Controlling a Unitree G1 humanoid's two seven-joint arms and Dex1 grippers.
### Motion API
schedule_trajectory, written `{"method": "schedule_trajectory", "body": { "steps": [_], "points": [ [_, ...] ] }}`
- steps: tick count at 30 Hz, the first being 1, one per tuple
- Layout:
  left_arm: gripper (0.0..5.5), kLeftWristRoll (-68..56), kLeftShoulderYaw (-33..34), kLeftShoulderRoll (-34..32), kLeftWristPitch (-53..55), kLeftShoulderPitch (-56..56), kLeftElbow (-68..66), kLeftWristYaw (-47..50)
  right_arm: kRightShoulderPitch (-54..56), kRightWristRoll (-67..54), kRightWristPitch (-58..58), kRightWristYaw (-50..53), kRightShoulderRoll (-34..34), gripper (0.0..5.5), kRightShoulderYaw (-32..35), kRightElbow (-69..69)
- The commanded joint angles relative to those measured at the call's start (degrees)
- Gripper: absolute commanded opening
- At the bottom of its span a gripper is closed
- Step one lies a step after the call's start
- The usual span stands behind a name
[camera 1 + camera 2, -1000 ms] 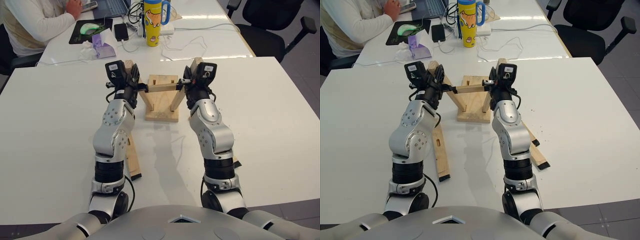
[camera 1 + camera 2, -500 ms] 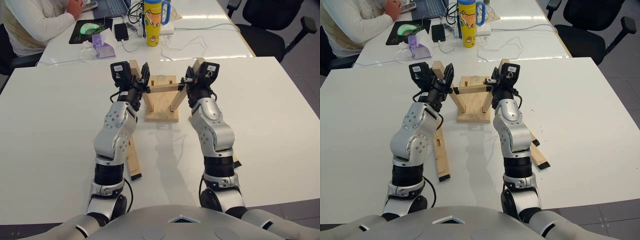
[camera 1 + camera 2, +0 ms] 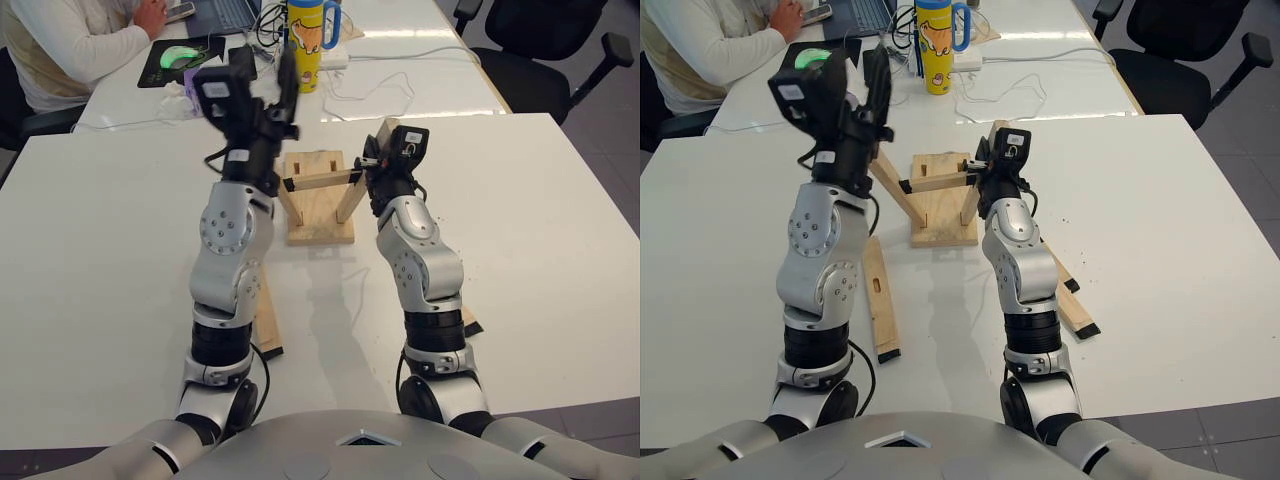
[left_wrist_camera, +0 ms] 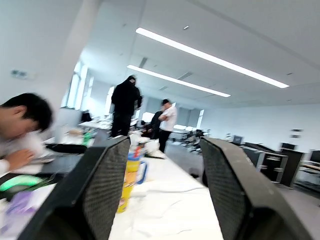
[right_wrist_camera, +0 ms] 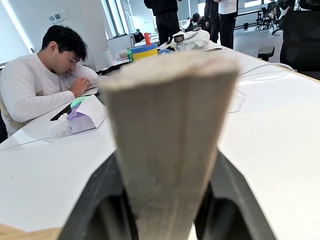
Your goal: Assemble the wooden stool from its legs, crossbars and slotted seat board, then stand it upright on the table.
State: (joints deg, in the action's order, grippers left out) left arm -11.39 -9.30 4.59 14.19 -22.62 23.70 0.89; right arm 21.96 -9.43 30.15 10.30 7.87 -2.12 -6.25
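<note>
Left gripper (image 3: 264,72) hangs high above the far edge of the tabletop (image 3: 100,250), fingers (image 4: 97,192) spread wide, nothing between them. The left wrist view looks out between those two black pads at the neighbouring desk (image 3: 420,60). Right gripper (image 3: 371,166) sits low, pinching the right leg (image 3: 969,205) near its upper end; up close in the right wrist view, that leg's (image 5: 167,125) grain fills the gap between the fingers (image 5: 100,205). The seat board (image 3: 320,215) lies flat near the middle of the far edge, both legs splaying up out of it, left leg (image 3: 890,185) free, and the crossbar (image 3: 322,180) bridges them. A slotted plank (image 3: 880,305) lies toward the near edge beside the left arm, and wooden strips (image 3: 1072,300) lie beside the right arm. Containers: a yellow tumbler (image 3: 304,50) with blue lid on the neighbouring desk, contents hidden; a purple tissue box (image 5: 85,117) with white tissue poking out. A white sticker (image 3: 216,86) on the left gripper's housing carries print too small to read.
</note>
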Motion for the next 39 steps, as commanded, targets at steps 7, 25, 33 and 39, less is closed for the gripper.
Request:
{"method": "schedule_trajectory", "body": {
  "steps": [7, 25, 33, 39],
  "points": [
    [1.07, -15.38, 5.52, 7.78, 9.59, 0.83, -6.65, 1.51, -3.75, -0.14, 4.86, -0.86, 1.02, 1.02, -0.72, 3.89],
    [0.00, -8.45, -3.24, 1.05, 11.80, -0.15, -5.00, 2.04, -3.05, -0.10, 4.29, -1.08, 0.87, 1.02, -0.19, 4.44],
    [0.00, -1.21, -4.77, -2.19, 12.83, 1.51, -9.35, 0.04, -2.38, -0.19, 4.20, -1.19, 0.87, 1.02, 0.06, 4.94],
    [0.00, 3.51, -4.82, -4.25, 14.41, 2.31, -14.14, -0.58, -1.89, -0.08, 4.05, -1.27, 1.01, 1.02, 0.31, 5.42]
  ]
}}
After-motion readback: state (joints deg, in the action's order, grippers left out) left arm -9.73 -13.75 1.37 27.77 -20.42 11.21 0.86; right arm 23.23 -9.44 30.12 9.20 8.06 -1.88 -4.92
